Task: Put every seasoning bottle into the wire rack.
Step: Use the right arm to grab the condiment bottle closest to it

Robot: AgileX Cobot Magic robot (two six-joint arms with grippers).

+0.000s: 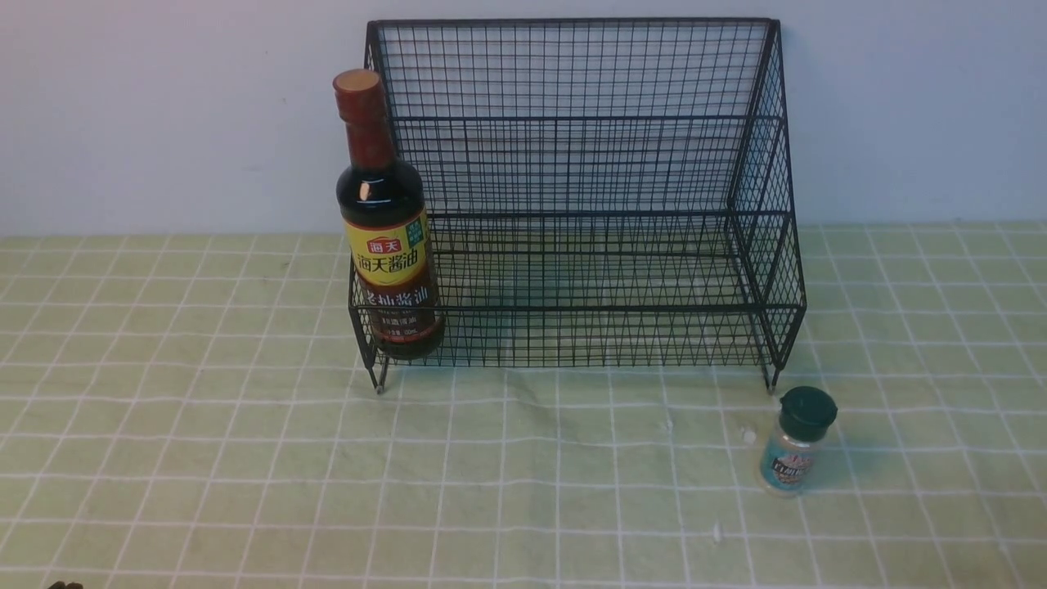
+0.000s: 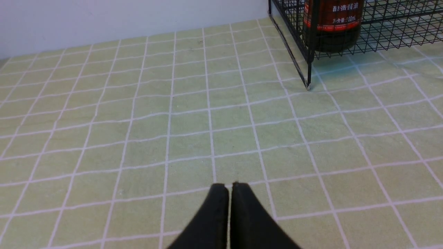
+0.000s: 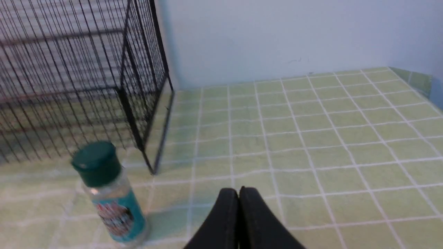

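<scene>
The tall dark soy-sauce bottle (image 1: 383,229) stands upright inside the black wire rack (image 1: 589,164), at the left end of its lowest shelf; its base (image 2: 332,24) shows behind the mesh. The small clear shaker jar (image 1: 797,442) with a dark green cap stands upright on the cloth in front of the rack's right foot. My left gripper (image 2: 230,185) is shut and holds nothing, low over the cloth well short of the rack's left corner. My right gripper (image 3: 238,189) is shut and empty beside the shaker jar (image 3: 110,197), apart from it.
A green checked cloth (image 1: 245,458) covers the table, with a pale wall behind. The rack's front feet (image 1: 379,384) rest on the cloth. The table's right edge (image 3: 415,77) shows in the right wrist view. A small dark thing (image 1: 65,585) sits at the front view's bottom left.
</scene>
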